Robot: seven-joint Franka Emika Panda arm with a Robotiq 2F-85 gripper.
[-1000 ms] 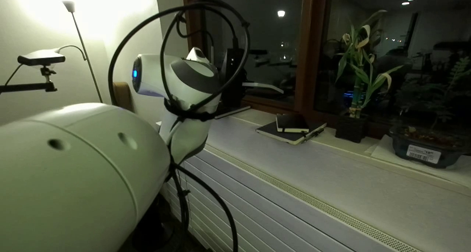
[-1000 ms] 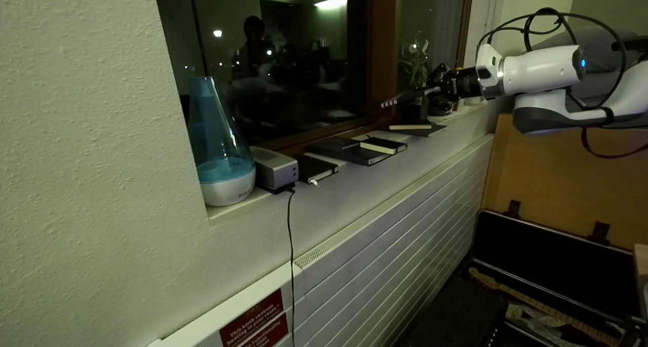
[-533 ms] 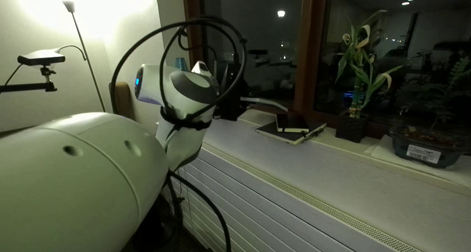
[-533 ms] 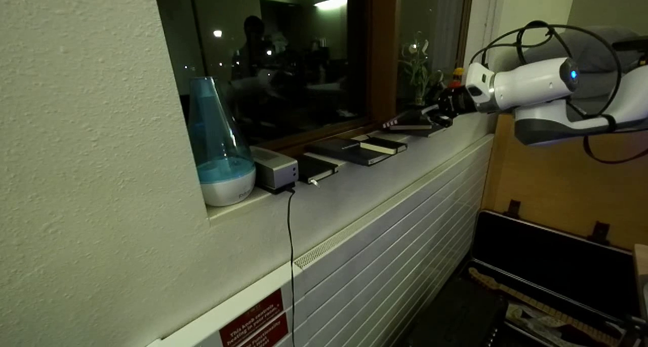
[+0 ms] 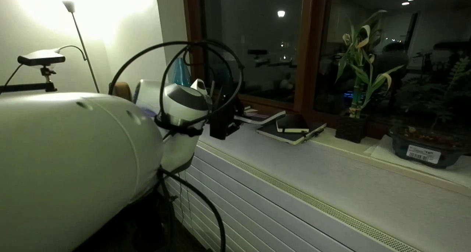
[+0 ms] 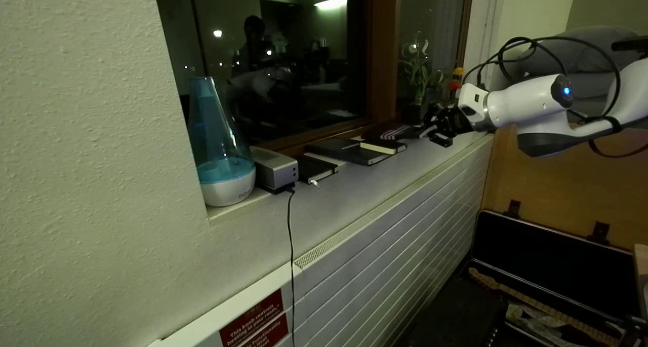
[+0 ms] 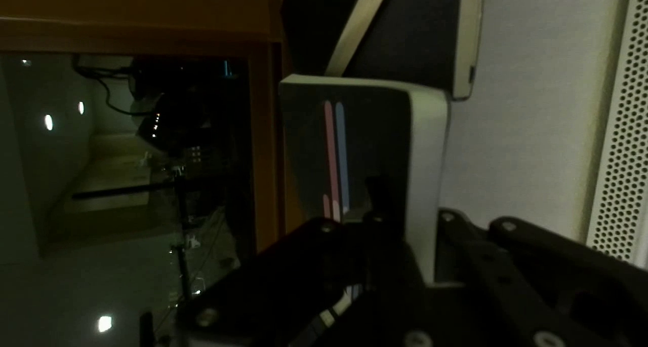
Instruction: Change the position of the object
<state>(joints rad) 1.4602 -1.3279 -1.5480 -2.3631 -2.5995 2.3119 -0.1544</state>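
Your tool [image 7: 412, 218] pinches the striped softcover notebook [image 7: 377, 144] by its near end, the far end reaching toward a pair of black notebooks [image 7: 385, 38] on the window sill [image 7: 526, 109]. Whether it bears on the pair or the sill, you cannot tell from here. Judging by how low it is held, you are at the set-down; the next move likely calls for laying it flat, then spreading the tool and backing off straight so the cover isn't dragged.

That cover is dull and dark with round-ended pink and blue stripes; its pale page edge bows, so expect some flex. The sill looks smooth, bordered by a grille [image 7: 622, 159] of round holes. Beyond, the black notebooks show cream edges, the smaller askew on the larger. Farthest, a leafy bamboo plant [image 5: 359, 79] stands beside the brown wooden window frame [image 5: 311, 42].
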